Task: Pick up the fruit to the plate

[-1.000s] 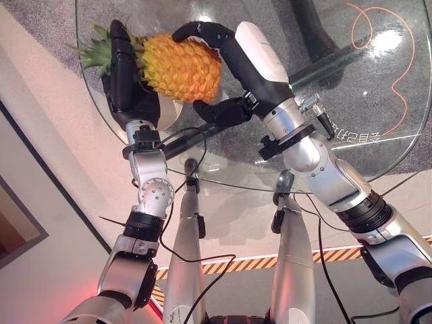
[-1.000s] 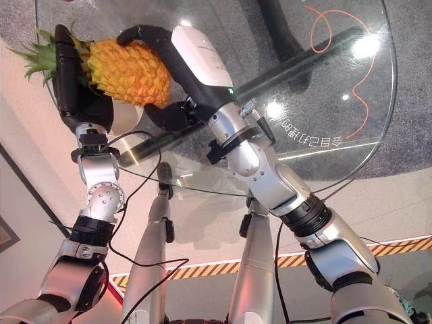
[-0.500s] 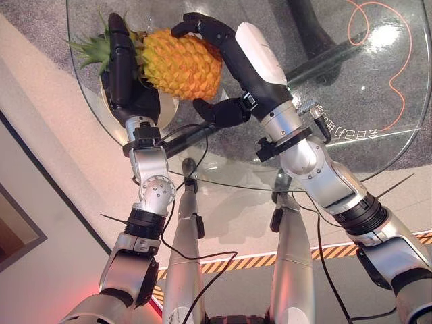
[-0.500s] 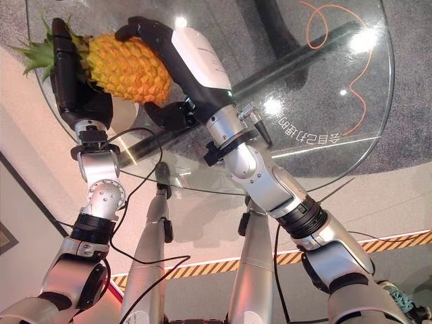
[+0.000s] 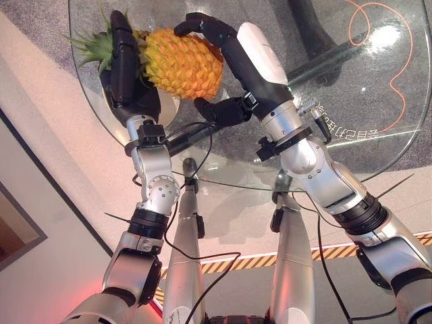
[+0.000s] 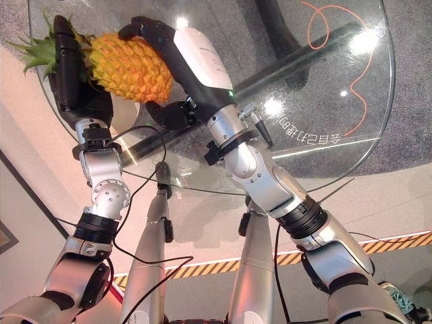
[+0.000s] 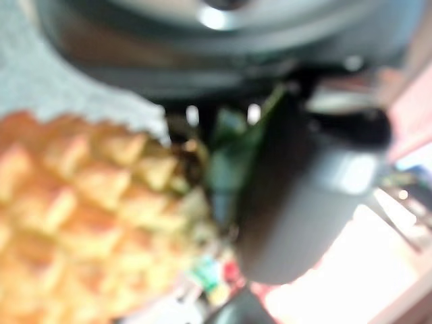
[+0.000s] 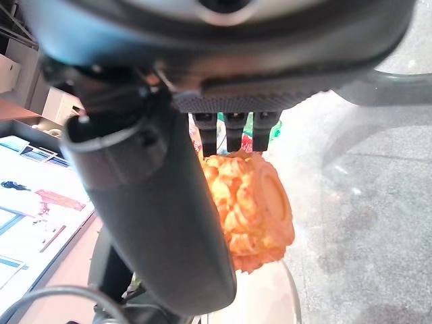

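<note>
Nearest you, both silver-grey arms rise from the lower edge toward the round glass surface (image 5: pixel 378 128). Your right hand (image 5: pixel 226 61) is around the pineapple (image 5: pixel 181 62) at its blunt base end: its fingers (image 5: pixel 202 25) curl over the far side of the fruit, while the thumb (image 5: pixel 219 109) hooks in under the near side, but the hand is opening around the fruit. In the right wrist view the fingertips sit against the pineapple's (image 8: pixel 251 206) orange skin. Your left hand (image 5: pixel 127 74) stands upright at the crown end, its fingers closed around the fruit where the green leaves (image 5: pixel 91 47) begin. The pineapple lies sideways between the two hands, leaves pointing to your left, over the pale plate (image 5: pixel 170 111), whose rim peeks out beneath it beside the left palm; you cannot tell whether fruit and plate are touching. Farther back, an orange cord (image 5: pixel 391 40) loops under the glass, on your right.
</note>
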`<state>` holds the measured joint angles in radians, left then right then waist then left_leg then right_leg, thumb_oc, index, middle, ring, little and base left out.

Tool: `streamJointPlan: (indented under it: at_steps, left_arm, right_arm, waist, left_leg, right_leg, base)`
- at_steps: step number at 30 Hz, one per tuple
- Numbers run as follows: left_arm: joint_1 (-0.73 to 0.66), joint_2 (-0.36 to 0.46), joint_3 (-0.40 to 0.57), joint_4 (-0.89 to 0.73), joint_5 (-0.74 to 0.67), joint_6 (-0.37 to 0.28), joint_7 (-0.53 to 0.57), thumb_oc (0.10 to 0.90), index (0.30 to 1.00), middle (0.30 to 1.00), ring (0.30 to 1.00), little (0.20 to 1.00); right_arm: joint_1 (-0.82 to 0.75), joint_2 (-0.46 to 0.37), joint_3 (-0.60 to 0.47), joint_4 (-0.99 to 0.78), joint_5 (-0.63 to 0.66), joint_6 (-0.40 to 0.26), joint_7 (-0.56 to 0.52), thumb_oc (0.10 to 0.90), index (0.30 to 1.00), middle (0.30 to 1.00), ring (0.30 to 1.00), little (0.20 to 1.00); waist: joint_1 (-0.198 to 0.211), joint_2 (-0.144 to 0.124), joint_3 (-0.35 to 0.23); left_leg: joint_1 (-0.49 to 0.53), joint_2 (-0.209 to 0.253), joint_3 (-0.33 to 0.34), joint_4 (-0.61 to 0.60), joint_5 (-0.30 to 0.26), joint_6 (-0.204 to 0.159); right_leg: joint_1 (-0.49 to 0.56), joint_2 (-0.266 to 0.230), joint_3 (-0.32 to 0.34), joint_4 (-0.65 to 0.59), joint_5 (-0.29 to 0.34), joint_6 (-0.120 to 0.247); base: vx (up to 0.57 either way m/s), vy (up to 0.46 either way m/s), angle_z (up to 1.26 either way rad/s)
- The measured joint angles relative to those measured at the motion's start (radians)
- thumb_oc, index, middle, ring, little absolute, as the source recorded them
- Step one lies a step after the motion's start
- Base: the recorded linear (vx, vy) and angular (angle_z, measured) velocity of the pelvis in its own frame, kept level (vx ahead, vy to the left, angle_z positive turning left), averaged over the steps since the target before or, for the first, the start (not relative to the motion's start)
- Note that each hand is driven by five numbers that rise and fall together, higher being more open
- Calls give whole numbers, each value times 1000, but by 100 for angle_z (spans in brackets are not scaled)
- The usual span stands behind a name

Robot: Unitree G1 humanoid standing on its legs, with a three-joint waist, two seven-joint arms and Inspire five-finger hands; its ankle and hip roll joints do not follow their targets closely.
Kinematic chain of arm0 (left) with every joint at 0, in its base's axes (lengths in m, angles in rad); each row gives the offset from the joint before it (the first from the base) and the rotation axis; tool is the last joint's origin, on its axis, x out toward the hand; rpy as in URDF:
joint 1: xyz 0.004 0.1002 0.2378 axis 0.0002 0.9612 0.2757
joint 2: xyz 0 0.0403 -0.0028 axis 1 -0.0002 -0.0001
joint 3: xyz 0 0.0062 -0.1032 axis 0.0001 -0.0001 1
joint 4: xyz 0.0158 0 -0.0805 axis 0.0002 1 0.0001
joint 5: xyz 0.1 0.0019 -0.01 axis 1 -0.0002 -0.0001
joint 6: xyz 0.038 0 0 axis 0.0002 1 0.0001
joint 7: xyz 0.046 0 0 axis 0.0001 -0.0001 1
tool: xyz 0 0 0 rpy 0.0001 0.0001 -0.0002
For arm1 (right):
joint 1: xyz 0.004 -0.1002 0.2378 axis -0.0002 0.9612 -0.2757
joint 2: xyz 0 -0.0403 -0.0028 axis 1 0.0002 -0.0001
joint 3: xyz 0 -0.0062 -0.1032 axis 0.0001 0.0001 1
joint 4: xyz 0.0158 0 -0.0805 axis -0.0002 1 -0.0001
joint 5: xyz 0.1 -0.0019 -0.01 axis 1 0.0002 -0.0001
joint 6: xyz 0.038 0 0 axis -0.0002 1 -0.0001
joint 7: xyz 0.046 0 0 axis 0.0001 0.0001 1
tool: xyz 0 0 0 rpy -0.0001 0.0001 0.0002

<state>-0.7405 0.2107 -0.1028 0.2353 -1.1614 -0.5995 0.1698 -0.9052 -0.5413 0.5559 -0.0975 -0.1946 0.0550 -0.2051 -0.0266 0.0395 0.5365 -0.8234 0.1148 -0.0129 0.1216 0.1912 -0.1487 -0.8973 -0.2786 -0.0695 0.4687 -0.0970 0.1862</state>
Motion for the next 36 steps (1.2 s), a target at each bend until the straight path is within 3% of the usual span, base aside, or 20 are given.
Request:
streamJointPlan:
  at_steps: [30,36]
  left_arm:
    - [-17,-7,2,-20,277,-48,229,100,300,300,300,200]
    - [-9,-5,11,-20,358,-49,313,100,300,300,300,200]
  right_arm:
    - [21,-1,-30,3,0,4,-84,800,900,900,900,900]
    - [30,-1,-118,4,0,4,-128,800,900,900,900,900]
  waist:
    - [16,0,0]
    - [16,-1,0]
  left_leg:
    - [-7,0,0,0,0,0]
    - [-8,0,0,0,0,0]
  right_leg:
    - [-7,0,0,0,0,0]
    - [-7,1,0,0,0,0]
  base:
    - [0,0,0]
    - [-10,1,0]
